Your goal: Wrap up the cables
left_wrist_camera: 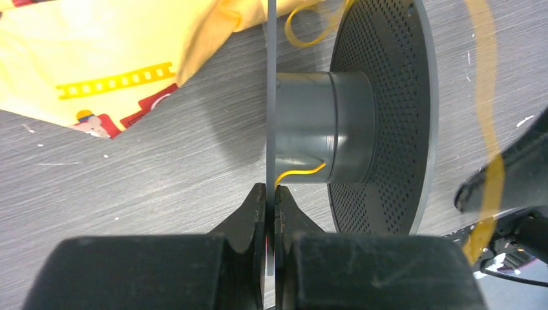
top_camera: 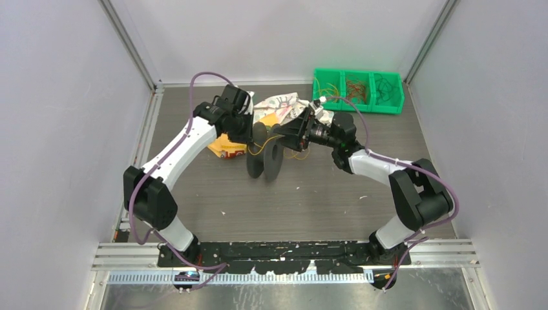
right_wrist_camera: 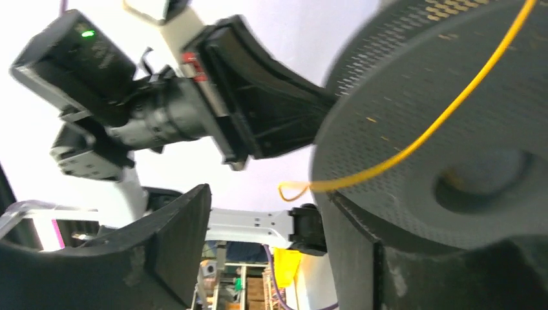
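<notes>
**Winding Barely Started, Spool Held on Edge**

The cable (left_wrist_camera: 298,172), a thin yellow strand, lay against the hub (left_wrist_camera: 323,126) of the spool (left_wrist_camera: 381,116) for what looked like one turn at most. The rest hung off in loose loops beside the flanges, and one length crossed a flange's outer face in the right wrist view. The spool stood on edge near the middle of the tabletop (top_camera: 323,194); whether its rims touched the surface could not be told.

The left pincer (left_wrist_camera: 271,200) was pressed together on the thin edge of one flange, pinching it. The right pincer (right_wrist_camera: 274,210) was spread, with the strand between its fingers, close beside the other flange.

By that showing, the strand was anchored and nearly all the winding was left. More cable sat in the bin (top_camera: 355,108) at the far right, well apart from the spool.

Bare tabletop lay open toward the near edge and to the right. On the far side a yellow bag (left_wrist_camera: 97,58) and a white bag (top_camera: 281,103) lay just beside the spool and crowded it. Both arms met over the spool, so room between them looked tight.
</notes>
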{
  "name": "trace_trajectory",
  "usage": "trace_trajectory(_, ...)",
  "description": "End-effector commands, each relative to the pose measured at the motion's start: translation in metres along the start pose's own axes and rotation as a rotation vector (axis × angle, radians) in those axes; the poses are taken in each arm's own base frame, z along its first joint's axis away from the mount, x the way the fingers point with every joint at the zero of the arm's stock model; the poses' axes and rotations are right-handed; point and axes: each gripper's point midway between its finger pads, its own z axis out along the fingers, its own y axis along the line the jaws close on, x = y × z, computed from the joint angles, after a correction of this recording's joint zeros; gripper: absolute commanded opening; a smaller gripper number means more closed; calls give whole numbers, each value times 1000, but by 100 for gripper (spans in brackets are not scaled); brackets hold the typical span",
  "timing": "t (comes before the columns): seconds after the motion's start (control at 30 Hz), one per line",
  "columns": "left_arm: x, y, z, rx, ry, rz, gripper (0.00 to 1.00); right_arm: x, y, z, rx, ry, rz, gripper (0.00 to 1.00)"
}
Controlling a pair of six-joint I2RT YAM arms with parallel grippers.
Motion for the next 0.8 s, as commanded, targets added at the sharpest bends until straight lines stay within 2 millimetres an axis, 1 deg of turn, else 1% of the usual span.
trace_trajectory(0.0, -42, -4, -60, -15, -196, 49, 1, -7, 13, -13, 134, -37, -173, 72)
trace_trajectory(0.07, -50, 1, -82, -56, -256, 60, 0, -7, 10, -26, 252, -46, -257, 77)
trace_trajectory(0.1, -54, 4, -94, -72, -285, 71, 1, -7, 14, -34, 296, -53, -308, 78)
trace_trajectory(0.13, -58, 6, -106, -89, -320, 76, 1, -6, 11, -41, 353, -46, -342, 79)
trace_trajectory(0.17, -62, 8, -119, -104, -353, 84, 1, -5, 19, -50, 383, -50, -391, 79)
trace_trajectory(0.2, -65, 9, -131, -115, -379, 101, 1, -5, 22, -57, 415, -48, -435, 79)
trace_trajectory(0.27, -68, 12, -155, -138, -412, 140, 0, -4, 30, -69, 459, -52, -512, 80)
trace_trajectory(0.33, -69, 15, -176, -161, -431, 165, 1, -3, 35, -76, 466, -47, -586, 79)
trace_trajectory(0.4, -68, 18, -195, -181, -446, 168, 0, -9, 31, -82, 493, -76, -646, 79)
trace_trajectory(0.43, -67, 18, -204, -182, -452, 166, 0, -11, 28, -84, 501, -92, -668, 79)
trace_trajectory(0.5, -65, 16, -218, -173, -457, 165, 0, -12, 13, -83, 487, -96, -732, 74)
trace_trajectory(0.63, -63, 14, -239, -166, -487, 145, 1, -19, 12, -67, 417, -208, -847, 74)
trace_trajectory(0.77, -68, 17, -255, -166, -608, 123, 0, -24, 14, -48, 381, -247, -854, 75)
